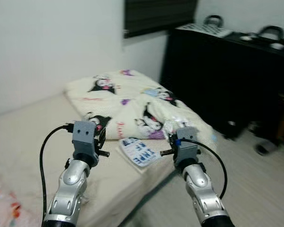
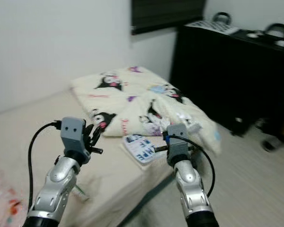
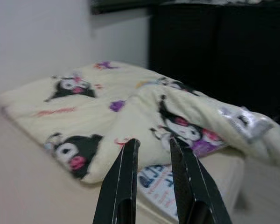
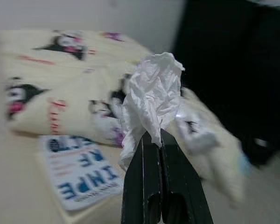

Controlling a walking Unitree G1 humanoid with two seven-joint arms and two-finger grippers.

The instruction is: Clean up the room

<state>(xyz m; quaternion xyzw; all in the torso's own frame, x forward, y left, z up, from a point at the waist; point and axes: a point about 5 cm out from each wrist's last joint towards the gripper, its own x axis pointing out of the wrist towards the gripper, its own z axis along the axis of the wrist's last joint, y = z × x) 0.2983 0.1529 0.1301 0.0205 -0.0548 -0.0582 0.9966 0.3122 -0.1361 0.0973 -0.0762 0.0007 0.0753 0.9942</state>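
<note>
A crumpled white tissue [image 4: 151, 100] is pinched in my right gripper [image 4: 154, 135], whose fingers are shut on its lower end; the arm is raised over the bed's corner. Just left of that wrist, at the mattress edge, a book [image 1: 138, 152] with blue lettering lies flat. My left gripper [image 3: 154, 142] hovers above the bed [image 1: 33, 123], fingers a little apart with nothing between them, pointing toward a cream cartoon-print blanket [image 1: 128, 101] that lies rumpled across the bed's far end.
A tall black cabinet [image 1: 227, 71] stands beyond the bed at the right, with bags [image 1: 213, 21] on top. A dark slipper [image 1: 265, 147] lies on the pale floor [image 1: 255, 189]. Pink patterned cloth [image 1: 2, 208] shows at the near left.
</note>
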